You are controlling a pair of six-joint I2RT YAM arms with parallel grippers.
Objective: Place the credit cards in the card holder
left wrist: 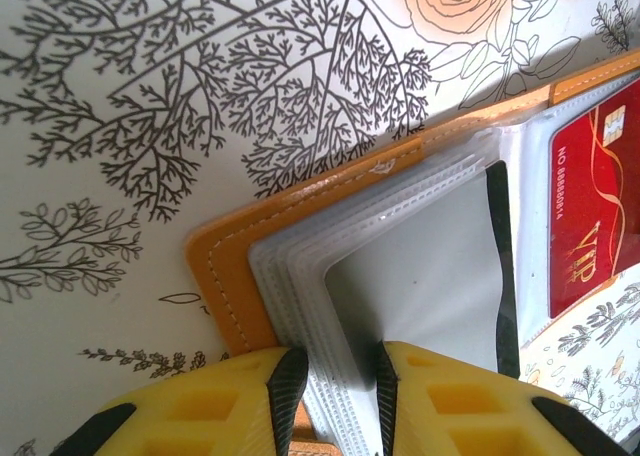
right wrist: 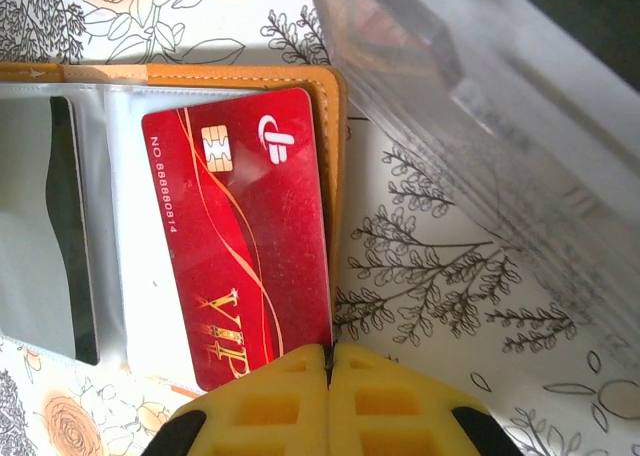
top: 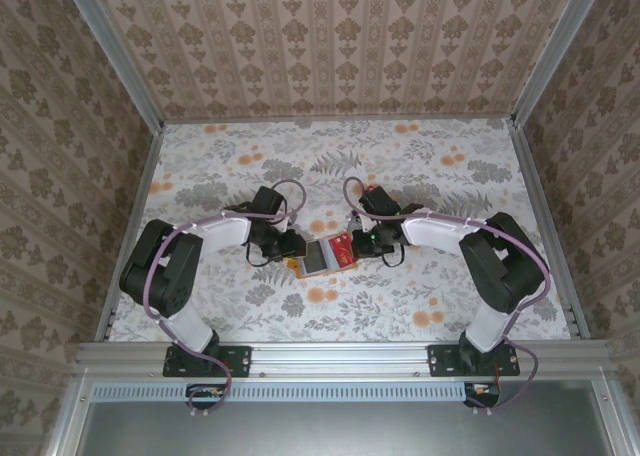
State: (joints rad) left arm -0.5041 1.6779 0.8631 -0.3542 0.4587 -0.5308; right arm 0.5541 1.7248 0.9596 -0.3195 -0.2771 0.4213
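Left gripper (left wrist: pixel 332 384) first: we are seeing its yellow fingers (left wrist: pixel 240 401) pinching the near edge of the card holder (left wrist: pixel 228 266), with the stack of clear sleeves (left wrist: pixel 290 276) sitting in the slim gap between them. On the right gripper (right wrist: pixel 328 376) the fingers are pressing together with no gap, right at the lower corner of the red card (right wrist: pixel 250 236); we cannot tell whether the card's edge is nipped there.

From above, the holder is lying open and flat in the middle of the table (top: pixel 400 166), between the two grippers and well apart from the walls (top: pixel 130 86), with a clear plastic object close beside its right end and flowered surface elsewhere around it.

One half is showing a pale grey face with a black strip along its inner side. On the other half the red card is lying against the sleeve, its long edge running just beside the orange border; whether it is inside the pocket, we cannot tell.

We are reading "VIP" in gold on the card, a number beginning "NO. 8888", a chip and a white logo.
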